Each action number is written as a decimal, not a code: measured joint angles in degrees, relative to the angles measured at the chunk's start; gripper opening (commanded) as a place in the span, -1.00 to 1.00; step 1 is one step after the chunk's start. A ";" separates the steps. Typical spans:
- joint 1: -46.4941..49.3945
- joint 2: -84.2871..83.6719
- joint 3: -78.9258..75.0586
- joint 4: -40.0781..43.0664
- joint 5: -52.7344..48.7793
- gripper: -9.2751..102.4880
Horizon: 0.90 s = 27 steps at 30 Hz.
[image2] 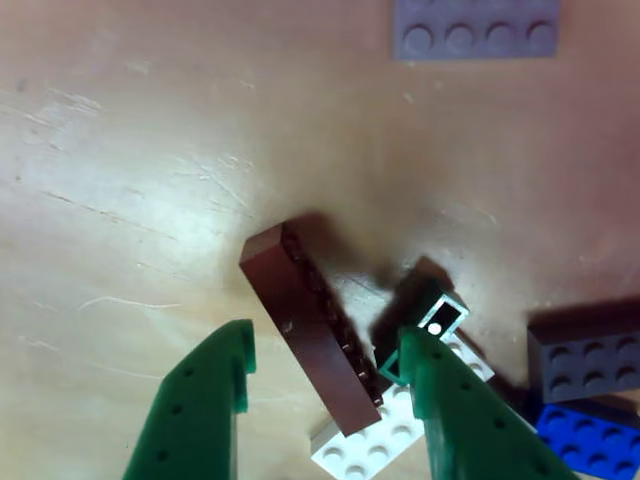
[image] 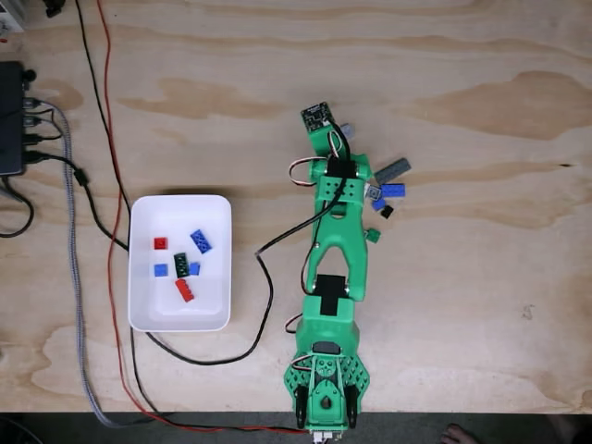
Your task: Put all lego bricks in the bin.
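bin (image: 139,268) white | arm (image: 338,250) green | long brick (image2: 315,330) brown

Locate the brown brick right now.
In the other view the brown brick lies tipped on its side between the open green gripper fingers, its lower end resting over a white brick, with a grey plate at the top edge.

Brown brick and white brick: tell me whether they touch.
Touching. In the other view the brown brick lies tilted with its lower end resting across the white brick, no gap between them.
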 measured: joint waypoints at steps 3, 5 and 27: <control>-0.35 0.00 4.04 -2.02 -0.79 -0.75; -0.35 0.00 5.19 -4.92 -0.79 -0.83; -35.60 23.03 -5.36 9.40 61.61 -0.83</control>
